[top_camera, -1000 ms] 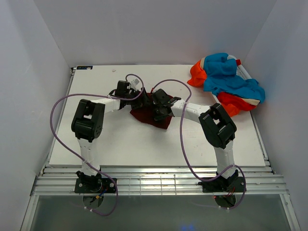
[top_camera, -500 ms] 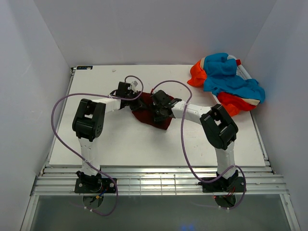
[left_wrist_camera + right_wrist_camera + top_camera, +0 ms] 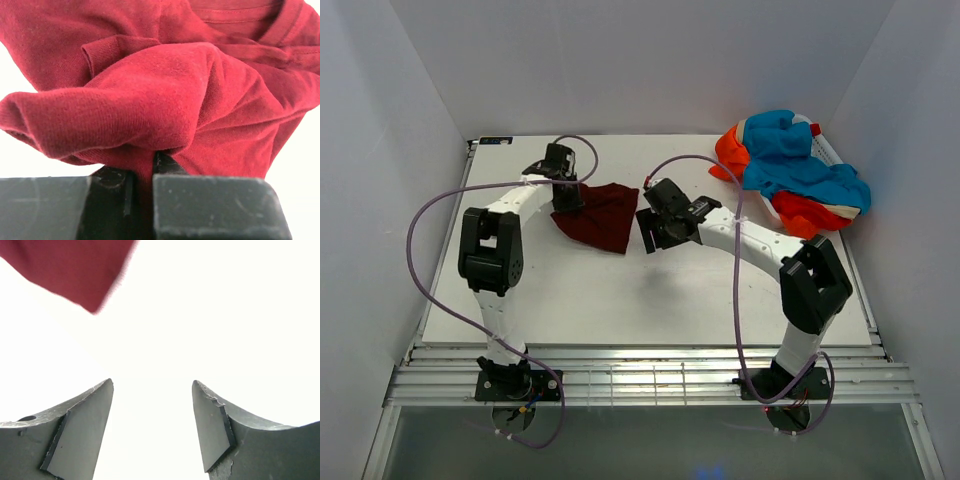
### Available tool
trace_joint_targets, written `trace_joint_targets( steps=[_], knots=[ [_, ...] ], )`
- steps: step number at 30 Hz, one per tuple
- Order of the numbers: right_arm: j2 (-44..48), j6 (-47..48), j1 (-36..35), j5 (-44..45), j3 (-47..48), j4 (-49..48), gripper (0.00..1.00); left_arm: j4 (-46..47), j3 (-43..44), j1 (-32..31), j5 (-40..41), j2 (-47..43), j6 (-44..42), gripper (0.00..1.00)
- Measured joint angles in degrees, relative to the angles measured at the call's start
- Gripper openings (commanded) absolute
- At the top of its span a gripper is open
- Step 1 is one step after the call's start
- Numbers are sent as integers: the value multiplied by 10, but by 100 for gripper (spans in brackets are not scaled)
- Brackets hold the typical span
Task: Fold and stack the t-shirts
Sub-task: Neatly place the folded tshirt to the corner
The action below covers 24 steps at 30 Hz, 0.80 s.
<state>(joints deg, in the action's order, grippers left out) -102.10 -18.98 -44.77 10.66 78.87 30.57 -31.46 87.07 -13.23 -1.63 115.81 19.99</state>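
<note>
A dark maroon t-shirt [image 3: 600, 216] lies bunched on the white table [image 3: 620, 300], left of centre. My left gripper [image 3: 566, 196] sits at its left edge, shut on a fold of the maroon cloth [image 3: 150, 100], which is pinched between the jaws of the left gripper [image 3: 144, 172]. My right gripper [image 3: 648, 233] hovers just right of the shirt, open and holding nothing. In the right wrist view the right gripper [image 3: 152, 382] frames bare table, with a corner of the maroon shirt [image 3: 75, 270] at the upper left. The orange-red and turquoise-blue t-shirts [image 3: 792, 172] lie heaped at the back right.
White walls close in the table on the left, back and right. Purple cables [image 3: 430, 215] loop off both arms above the table. A metal rail [image 3: 640, 380] runs along the near edge by the arm bases.
The left gripper shut on the maroon shirt and pulled it left and toward the back. The right gripper opened, let go of the shirt and drew away to the right.
</note>
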Motion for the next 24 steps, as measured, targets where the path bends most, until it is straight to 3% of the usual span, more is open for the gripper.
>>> trace_joint_targets(
  steps=[10,18,24],
  knots=[
    [40,1,0,9,-28,14,70,-84,74,87,164,-29,-113,0],
    [42,1,0,-5,-59,16,70,-103,252,150,191,19,-174,0],
    [49,0,0,-12,-81,14,70,-95,313,207,177,80,-185,0]
  ],
)
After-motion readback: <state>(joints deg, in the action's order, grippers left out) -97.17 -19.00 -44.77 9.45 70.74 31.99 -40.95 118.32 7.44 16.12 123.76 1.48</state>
